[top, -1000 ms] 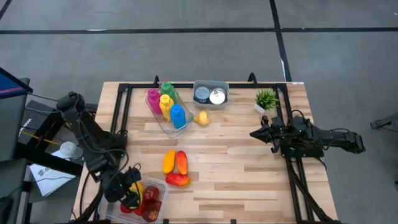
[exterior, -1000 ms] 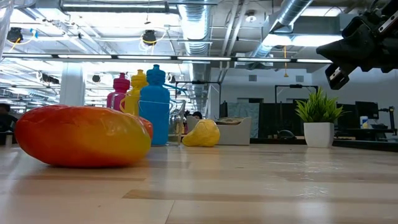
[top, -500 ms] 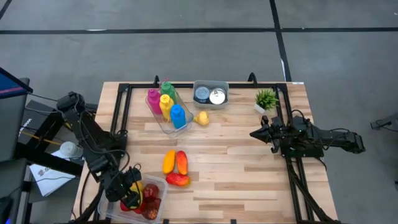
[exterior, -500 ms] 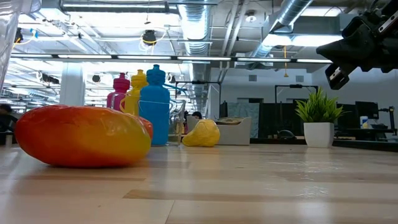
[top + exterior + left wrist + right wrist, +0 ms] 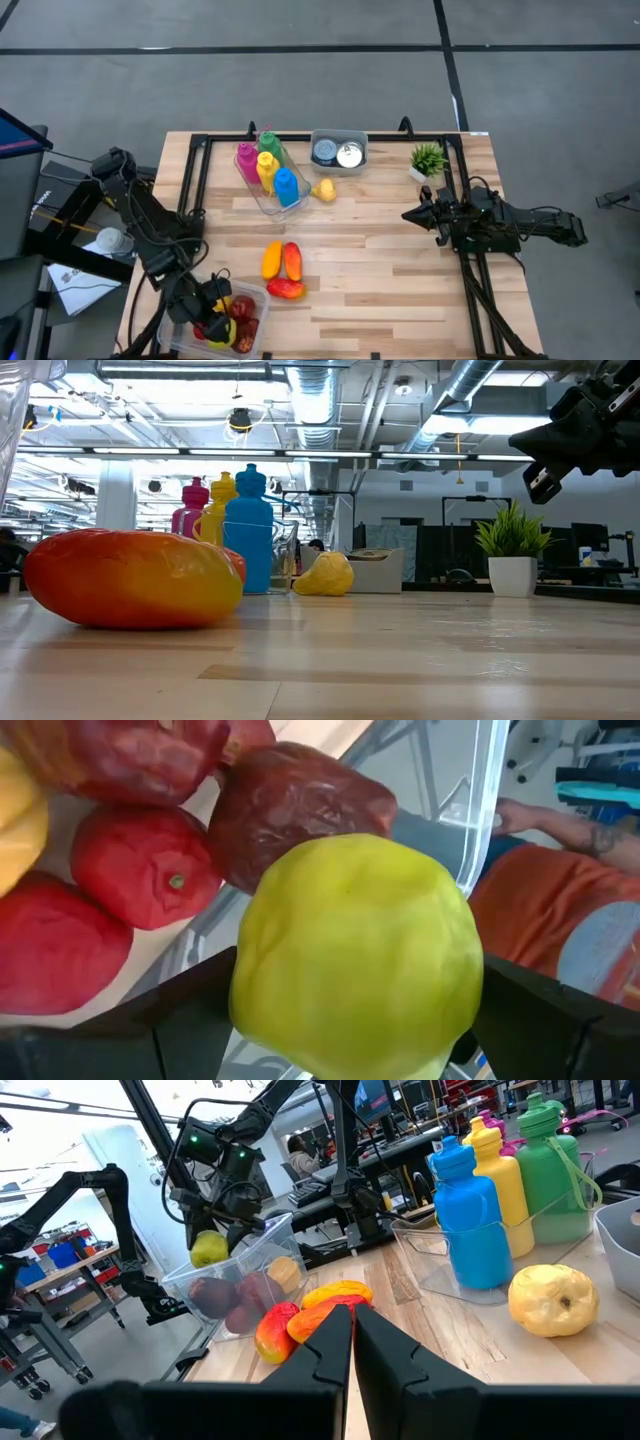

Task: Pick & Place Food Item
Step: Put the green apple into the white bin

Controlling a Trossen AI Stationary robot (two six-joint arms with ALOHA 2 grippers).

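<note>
A clear bin [image 5: 252, 336] at the table's near left corner holds several red and dark red fruits [image 5: 140, 870]. My left gripper [image 5: 214, 312] hangs over it, shut on a yellow-green fruit [image 5: 355, 955] that also shows in the right wrist view [image 5: 208, 1248]. Three red-and-orange fruits [image 5: 283, 270] lie on the middle of the table. My right gripper [image 5: 408, 214] waits shut above the table's right side, with nothing in it. My left gripper pinches the yellow-green fruit between its two fingers [image 5: 190, 1010], one on each of its opposite sides [image 5: 250, 990]. The fingers slant down from above. The fruit is lifted clear, just over the red fruits in the bin.
A clear tray of coloured bottles [image 5: 268, 170], a yellow fruit [image 5: 324, 190], a grey bin of cans [image 5: 338, 152] and a small potted plant [image 5: 428, 160] stand along the far side. A person's bare arm and orange shirt show beyond the bin.
My left gripper has tipped a little at the wrist over the bin, with the yellow-green fruit still between its fingers.
</note>
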